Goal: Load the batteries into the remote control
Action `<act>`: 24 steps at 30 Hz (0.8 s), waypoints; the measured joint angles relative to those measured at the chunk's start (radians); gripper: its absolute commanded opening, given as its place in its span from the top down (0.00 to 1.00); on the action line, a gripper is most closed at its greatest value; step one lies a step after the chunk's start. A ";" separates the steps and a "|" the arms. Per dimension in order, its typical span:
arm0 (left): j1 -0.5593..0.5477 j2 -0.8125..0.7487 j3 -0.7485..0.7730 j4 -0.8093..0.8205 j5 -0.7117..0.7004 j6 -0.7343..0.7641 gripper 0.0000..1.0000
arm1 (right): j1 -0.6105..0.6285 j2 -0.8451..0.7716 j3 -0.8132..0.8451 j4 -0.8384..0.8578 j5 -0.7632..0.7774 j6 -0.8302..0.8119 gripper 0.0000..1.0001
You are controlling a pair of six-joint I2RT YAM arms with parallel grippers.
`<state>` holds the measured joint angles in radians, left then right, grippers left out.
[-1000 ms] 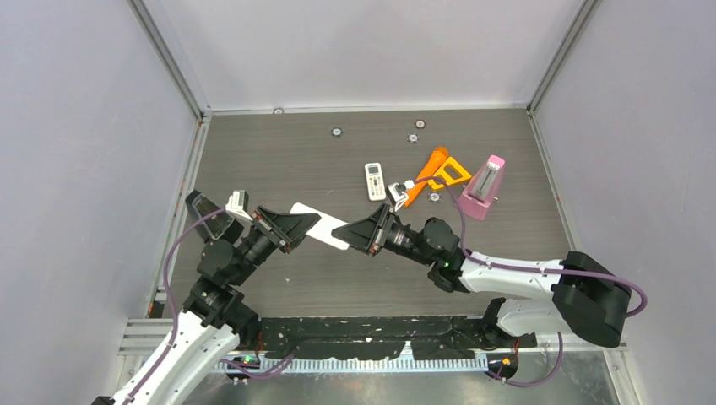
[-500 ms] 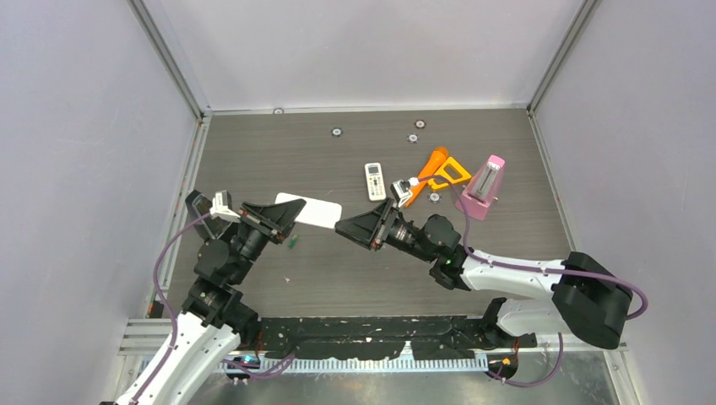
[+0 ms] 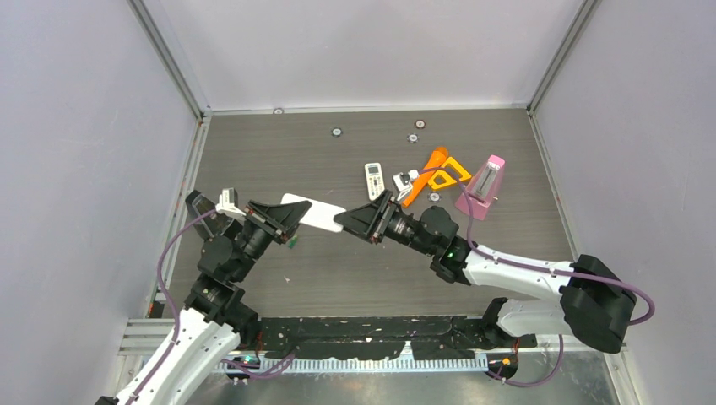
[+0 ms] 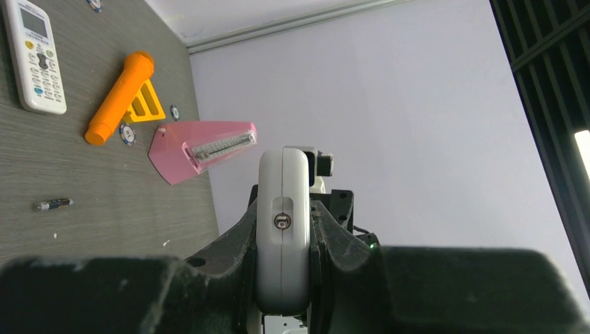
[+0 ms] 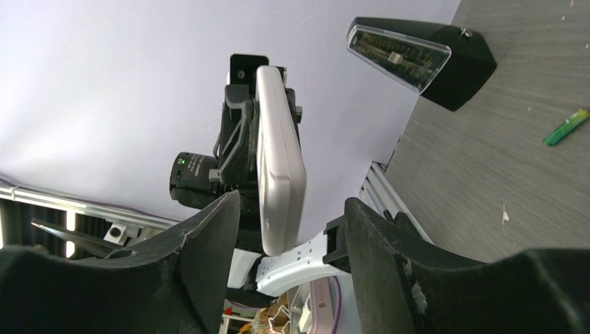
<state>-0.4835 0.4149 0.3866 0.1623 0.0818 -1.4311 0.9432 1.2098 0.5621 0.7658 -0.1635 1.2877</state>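
Observation:
My left gripper [image 3: 277, 221] is shut on the white remote control [image 3: 314, 213] and holds it above the table, edge-on in the left wrist view [image 4: 282, 229]. My right gripper [image 3: 353, 221] is open, its jaws standing either side of the remote's free end [image 5: 278, 167] without touching it. A green battery [image 3: 290, 243] lies on the table below the left gripper and shows at the right edge of the right wrist view [image 5: 567, 126]. One dark battery [image 4: 52, 204] with a silvery end lies on the table further out.
A second small white remote [image 3: 375, 180] with buttons lies mid-table beside an orange flashlight [image 3: 435, 169], an orange triangle [image 3: 450, 174] and a pink metronome [image 3: 481, 187]. A black metronome [image 5: 421, 59] stands at the left. Small round chips [image 3: 336, 132] dot the far side.
My right gripper has opened and let go of the remote's end. The left gripper has swung the remote left and back, and the green battery now shows on the table beneath.

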 measured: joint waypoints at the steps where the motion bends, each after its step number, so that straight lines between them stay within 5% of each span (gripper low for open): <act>1: 0.000 0.000 0.000 -0.001 0.008 0.001 1.00 | -0.005 0.000 0.011 -0.011 0.000 -0.010 0.37; 24: 0.002 0.034 0.004 -0.005 0.069 0.021 1.00 | -0.033 0.076 0.103 -0.063 -0.105 -0.100 0.68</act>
<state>-0.4812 0.4484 0.3908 0.1570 0.1513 -1.4097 0.9104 1.2854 0.6655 0.7025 -0.2684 1.1873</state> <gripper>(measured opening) 0.232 0.364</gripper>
